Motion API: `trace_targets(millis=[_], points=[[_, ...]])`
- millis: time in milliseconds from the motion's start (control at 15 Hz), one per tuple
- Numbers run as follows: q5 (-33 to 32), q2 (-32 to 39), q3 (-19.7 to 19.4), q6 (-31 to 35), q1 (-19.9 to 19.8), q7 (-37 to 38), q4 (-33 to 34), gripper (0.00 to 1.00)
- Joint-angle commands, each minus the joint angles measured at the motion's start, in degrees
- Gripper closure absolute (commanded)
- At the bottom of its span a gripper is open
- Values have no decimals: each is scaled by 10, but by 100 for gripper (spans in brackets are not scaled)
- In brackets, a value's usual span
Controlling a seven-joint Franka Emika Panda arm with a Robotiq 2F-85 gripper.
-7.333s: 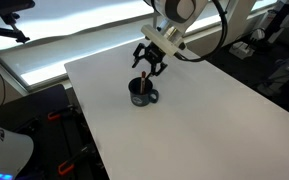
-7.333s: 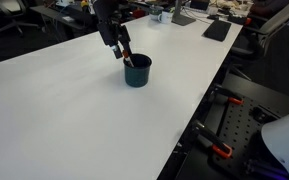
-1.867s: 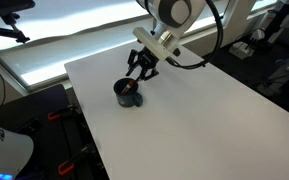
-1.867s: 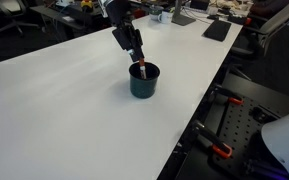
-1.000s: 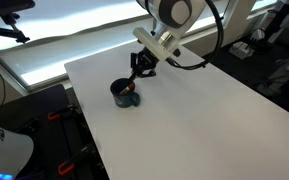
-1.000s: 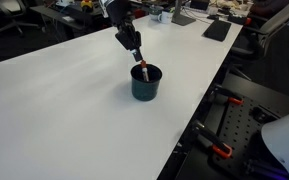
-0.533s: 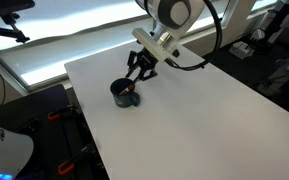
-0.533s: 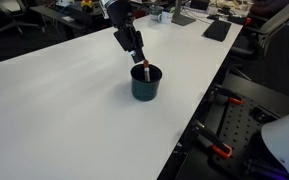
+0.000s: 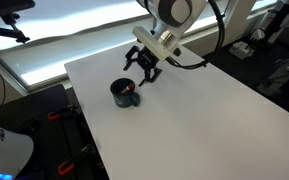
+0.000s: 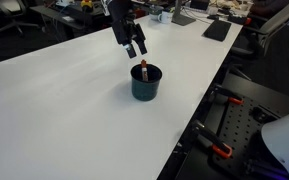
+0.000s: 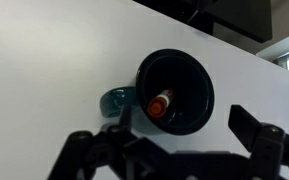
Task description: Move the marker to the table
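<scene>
**Gripper and marker, exterior and wrist views.** The gripper [image 10: 134, 44] is shown just above the mug [image 10: 144, 84], offset to one side of its rim. The jaws are spread apart and nothing is held between them. The marker [image 10: 143, 68] is seen standing roughly upright inside the mug, with its reddish tip protruding above the rim. In the wrist view the marker [image 11: 160, 104] is viewed end-on, resting near the inner wall on the handle side, and the dark fingers [image 11: 256, 128] are framed along the lower edge. The mug is set on the white table [image 9: 204, 120].
</scene>
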Motion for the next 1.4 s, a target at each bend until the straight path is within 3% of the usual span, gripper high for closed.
trace_targets(millis=[0,1067,1200,1267,1333], points=[[1,-28,-2,14,2,7,-27,0],[20,-15,4,24,-2,-4,-50,0],[21,-15,5,26,-3,-5,-52,12],[22,-15,5,26,-3,-5,-52,22],[21,-15,5,27,-3,-5,-52,17]])
